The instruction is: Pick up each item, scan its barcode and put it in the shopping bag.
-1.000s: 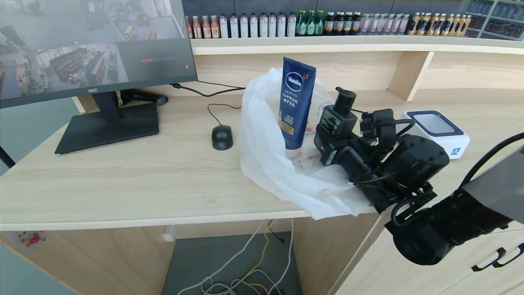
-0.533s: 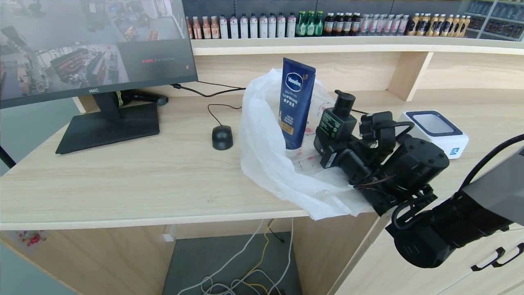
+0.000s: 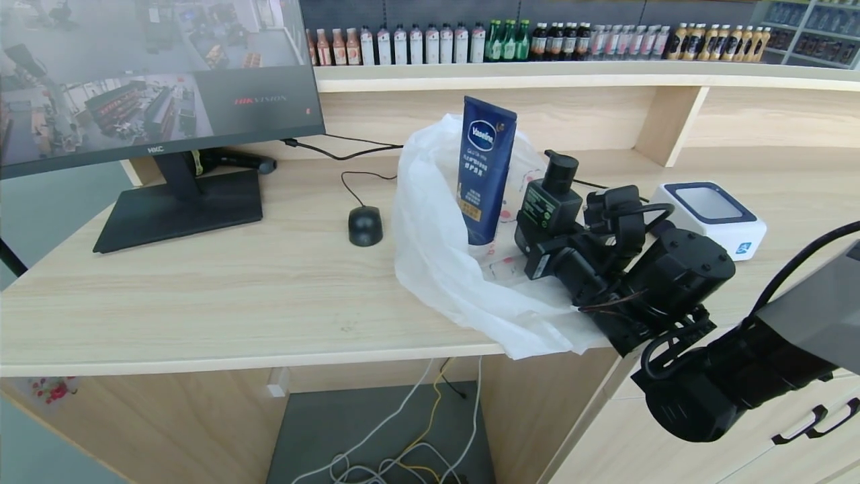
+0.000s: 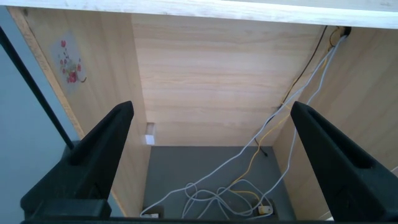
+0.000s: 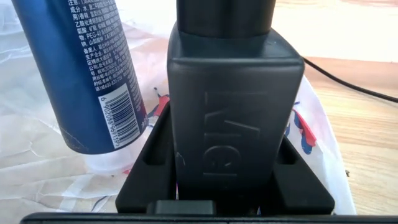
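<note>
The dark bottle (image 3: 551, 202) has sunk slightly toward the shopping bag (image 3: 443, 269). Head view: the right gripper (image 3: 543, 234), clenched on it, holds it upright at the bag's mouth beside the blue tube (image 3: 485, 168) inside, likely for lowering in. Left wrist view: the left gripper (image 4: 211, 109) hangs released and empty below the bag's surface (image 4: 186, 5), seemingly parked. Right wrist view: bag plastic lies beneath the bottle.

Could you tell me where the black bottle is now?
Head view, centre-right: black bottle in the right gripper, over the shopping bag, beside the blue tube.
</note>
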